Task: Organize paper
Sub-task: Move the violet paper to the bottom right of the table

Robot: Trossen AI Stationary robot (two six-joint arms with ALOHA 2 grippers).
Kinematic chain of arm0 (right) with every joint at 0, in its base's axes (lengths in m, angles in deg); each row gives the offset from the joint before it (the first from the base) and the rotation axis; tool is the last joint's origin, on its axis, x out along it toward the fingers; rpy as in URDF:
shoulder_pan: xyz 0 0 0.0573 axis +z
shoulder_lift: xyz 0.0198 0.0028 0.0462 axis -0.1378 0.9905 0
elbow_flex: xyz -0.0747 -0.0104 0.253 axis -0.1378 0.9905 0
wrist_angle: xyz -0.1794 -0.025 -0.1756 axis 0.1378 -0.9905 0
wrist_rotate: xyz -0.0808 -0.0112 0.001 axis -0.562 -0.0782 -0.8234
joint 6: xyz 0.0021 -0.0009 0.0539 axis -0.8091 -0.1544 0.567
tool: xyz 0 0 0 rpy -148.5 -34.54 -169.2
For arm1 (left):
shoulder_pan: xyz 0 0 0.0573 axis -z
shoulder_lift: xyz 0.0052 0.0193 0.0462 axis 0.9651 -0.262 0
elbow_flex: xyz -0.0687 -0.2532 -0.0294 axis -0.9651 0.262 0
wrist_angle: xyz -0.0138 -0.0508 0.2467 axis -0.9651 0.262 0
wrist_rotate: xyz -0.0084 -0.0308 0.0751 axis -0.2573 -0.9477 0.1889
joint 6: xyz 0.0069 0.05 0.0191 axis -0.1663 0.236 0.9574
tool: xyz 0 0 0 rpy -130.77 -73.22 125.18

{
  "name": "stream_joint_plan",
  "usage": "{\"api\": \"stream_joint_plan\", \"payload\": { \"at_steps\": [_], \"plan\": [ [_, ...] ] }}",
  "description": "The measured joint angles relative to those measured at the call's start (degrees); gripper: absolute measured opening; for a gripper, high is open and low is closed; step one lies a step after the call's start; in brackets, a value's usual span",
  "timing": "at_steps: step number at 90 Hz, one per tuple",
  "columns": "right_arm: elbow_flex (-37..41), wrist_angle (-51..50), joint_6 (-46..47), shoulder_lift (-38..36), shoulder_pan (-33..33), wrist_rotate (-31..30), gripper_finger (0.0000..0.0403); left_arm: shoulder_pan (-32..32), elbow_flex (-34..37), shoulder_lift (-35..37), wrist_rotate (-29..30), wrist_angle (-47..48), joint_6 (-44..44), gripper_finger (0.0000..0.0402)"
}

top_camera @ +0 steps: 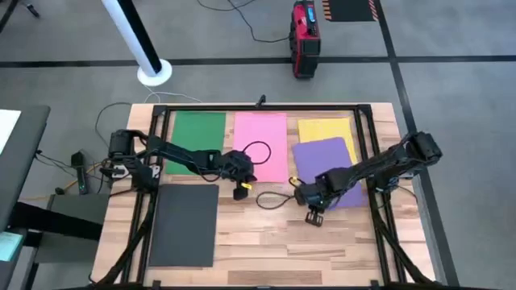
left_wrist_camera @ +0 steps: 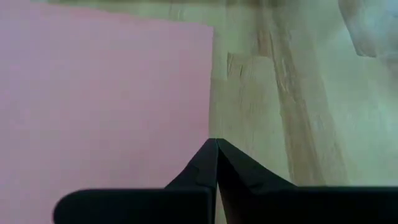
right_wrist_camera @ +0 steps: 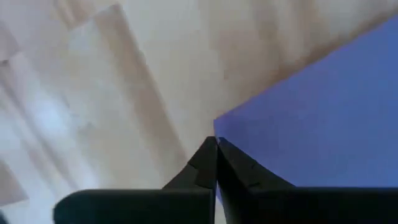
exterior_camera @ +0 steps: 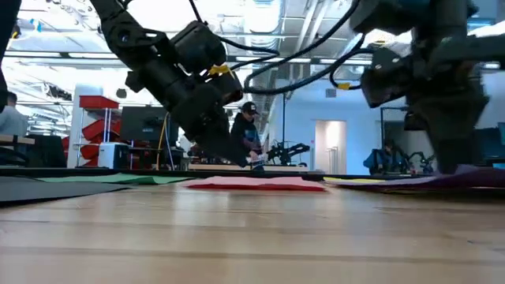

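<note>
On my wooden table lie dark grey, green, pink, purple and yellow sheets. Left gripper clenched at pink's edge; right gripper pinches purple's corner.

1. The left dark six-joint arm is stretched from the table's left edge toward the middle, and its two-finger left gripper is held low, fingers pressed together with no gap.
2. The right dark six-joint arm is reached inward from the right edge, and its two-finger right gripper is likewise held low, fingers closed tip to tip.
</note>
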Motion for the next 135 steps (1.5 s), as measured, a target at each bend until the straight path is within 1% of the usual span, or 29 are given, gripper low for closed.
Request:
{"api": "stream_joint_plan", "payload": {
  "at_steps": [29, 37, 51, 63, 86, 105, 115, 121, 128, 135],
  "plan": [
    [-0.02, 10.07, 21.78, 0.35, 12.89, -0.32, 0.0001, 1.12, 0.02, 0.0, -1.78, -2.41, -0.27, 0.0],
    [0.0, 12.52, 26.84, 0.33, 15.87, -1.69, 0.0001, 1.61, 0.02, 0.0, -1.82, -2.37, -0.42, 0.0],
    [-0.02, 17.39, 33.8, 0.33, 20.15, -3.94, 0.0001, 2.38, 0.02, 0.0, -1.82, -2.39, -0.97, 0.0],
    [-0.01, 20.54, 37.86, 1.35, 22.4, -5.92, 0.0001, 3.18, 0.02, 0.0, -1.84, -2.39, -1.27, 0.0],
    [-0.34, 30.72, 41.22, 6.77, 24.97, -6.16, 0.0001, 4.47, 0.02, 0.0, -1.92, -2.4, -1.68, 0.0],
    [-3.27, 31.93, 41.6, 10.12, 26.23, -4.74, 0.0001, 4.59, 0.02, 0.0, -1.93, -2.24, -1.67, 0.0],
    [-4.1, 31.53, 41.59, 10.71, 26.36, -4.81, 0.0002, 4.59, 0.02, 0.0, -1.93, -2.31, -1.34, 0.0],
    [-4.53, 29.67, 41.77, 10.71, 26.29, -5.3, 0.0006, 4.59, 0.02, 0.0, -1.91, -2.32, -1.29, 0.0],
    [-5.51, 25.9, 42.48, 10.7, 26.12, -6.3, 0.002, 4.59, 0.02, 0.0, -1.94, -2.25, -1.26, 0.0],
    [-6.0, 23.34, 42.47, 10.7, 26.09, -6.43, 0.0043, 4.59, 0.02, 0.0, -2.53, -2.27, -0.66, 0.0]
  ]
}}
